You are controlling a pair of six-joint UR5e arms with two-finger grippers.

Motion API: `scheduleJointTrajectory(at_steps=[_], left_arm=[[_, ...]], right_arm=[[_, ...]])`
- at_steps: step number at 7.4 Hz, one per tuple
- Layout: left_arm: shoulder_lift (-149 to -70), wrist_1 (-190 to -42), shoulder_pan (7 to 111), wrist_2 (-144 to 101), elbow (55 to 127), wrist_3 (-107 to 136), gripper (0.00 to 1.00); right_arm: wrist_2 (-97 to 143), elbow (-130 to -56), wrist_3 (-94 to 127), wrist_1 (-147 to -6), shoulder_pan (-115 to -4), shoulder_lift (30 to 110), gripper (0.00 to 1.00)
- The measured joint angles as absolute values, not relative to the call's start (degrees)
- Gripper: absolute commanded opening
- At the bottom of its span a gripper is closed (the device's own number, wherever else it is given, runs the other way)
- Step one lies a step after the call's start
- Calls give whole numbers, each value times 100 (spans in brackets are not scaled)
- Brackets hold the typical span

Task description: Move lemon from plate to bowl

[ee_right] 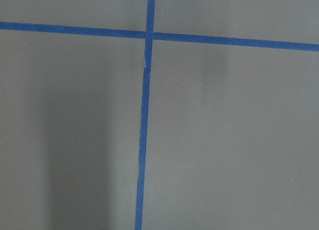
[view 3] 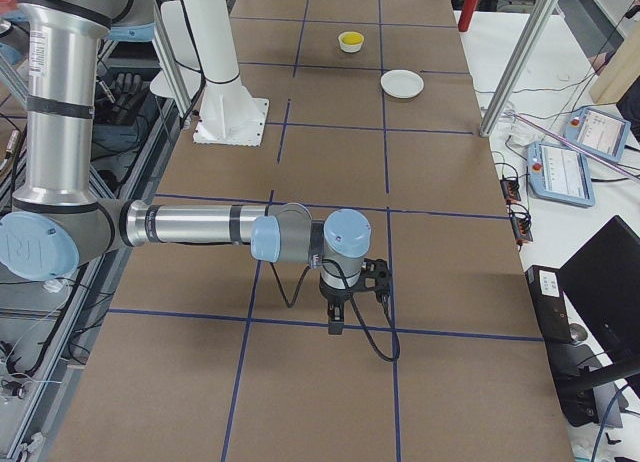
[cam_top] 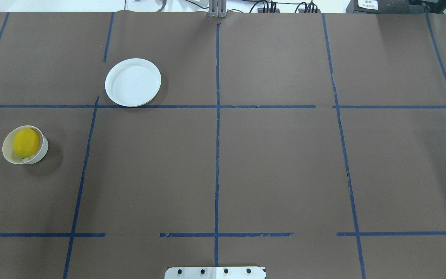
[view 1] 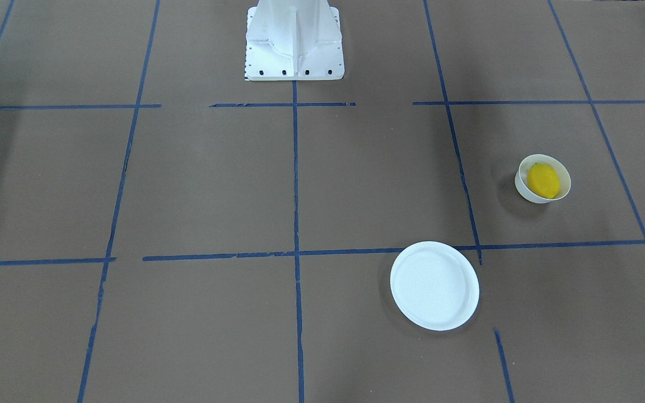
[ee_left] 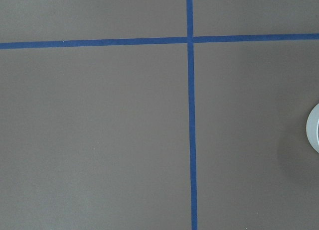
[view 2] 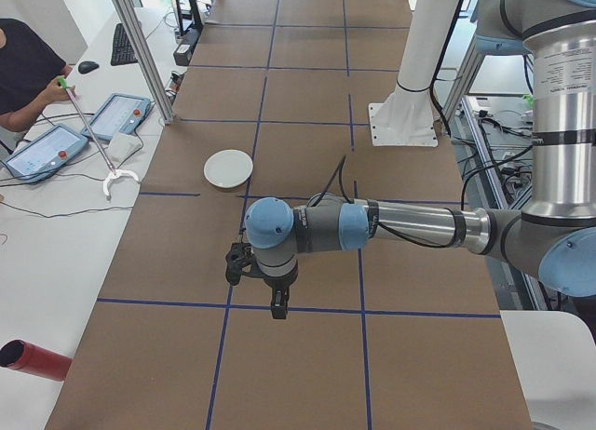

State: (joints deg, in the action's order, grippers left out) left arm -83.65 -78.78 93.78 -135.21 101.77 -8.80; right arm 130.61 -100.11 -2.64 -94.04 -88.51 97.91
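The yellow lemon (view 1: 543, 180) lies inside the small off-white bowl (view 1: 525, 193); in the overhead view the lemon (cam_top: 26, 142) and bowl (cam_top: 42, 154) are at the far left. The flat white plate (view 1: 434, 285) is bare and stands apart from the bowl; it also shows in the overhead view (cam_top: 132, 82). My left gripper (view 2: 277, 304) shows only in the exterior left view, raised above the table; I cannot tell whether it is open. My right gripper (view 3: 335, 322) shows only in the exterior right view, likewise raised; I cannot tell its state.
Brown paper with blue tape lines (cam_top: 217, 155) covers the table. The white robot base (view 1: 294, 42) stands at the table's edge. An operator's tablets and a grabber tool (view 2: 102, 160) lie on the side table. A white rim (ee_left: 314, 128) shows at the left wrist view's right edge.
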Motion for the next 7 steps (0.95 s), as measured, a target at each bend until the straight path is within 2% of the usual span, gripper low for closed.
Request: scheduleJointTrajectory(at_steps=[7], left_arm=[[-8374,-7881,9383,-13539,10275,-879,100]], right_arm=[[13061,-10011,-264,-9404,-8851,9791,100]])
